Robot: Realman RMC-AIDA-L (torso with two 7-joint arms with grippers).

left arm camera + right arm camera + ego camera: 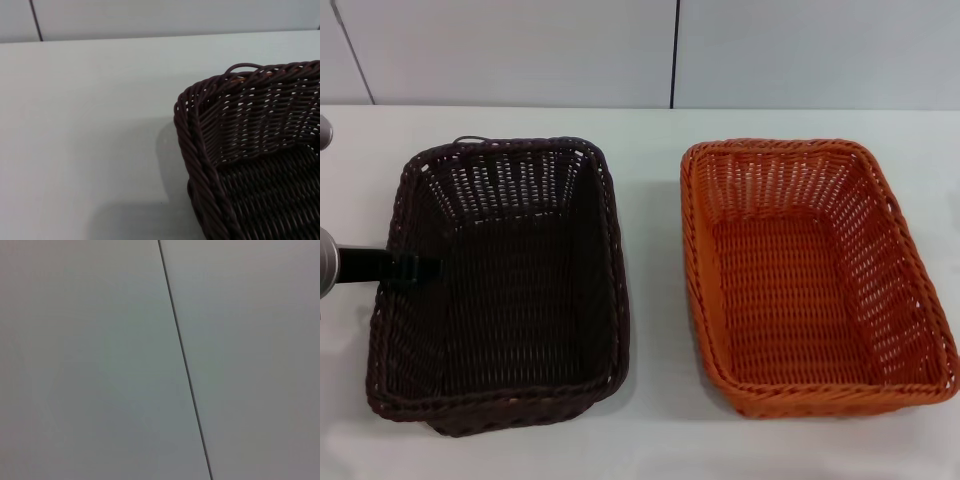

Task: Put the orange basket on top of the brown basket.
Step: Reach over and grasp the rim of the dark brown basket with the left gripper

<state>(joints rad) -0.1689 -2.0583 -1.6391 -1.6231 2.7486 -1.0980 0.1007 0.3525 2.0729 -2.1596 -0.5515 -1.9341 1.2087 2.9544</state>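
The brown basket stands upright on the left of the white table. The orange basket stands upright on the right, a gap apart from it. Both are empty. My left gripper comes in from the left edge and lies across the brown basket's left rim. The left wrist view shows a corner of the brown basket close up, and not the gripper itself. My right gripper is not in view. The right wrist view shows only a pale panel with a dark seam.
A pale wall with a vertical seam runs behind the table's far edge. Bare tabletop lies between the two baskets and in front of them.
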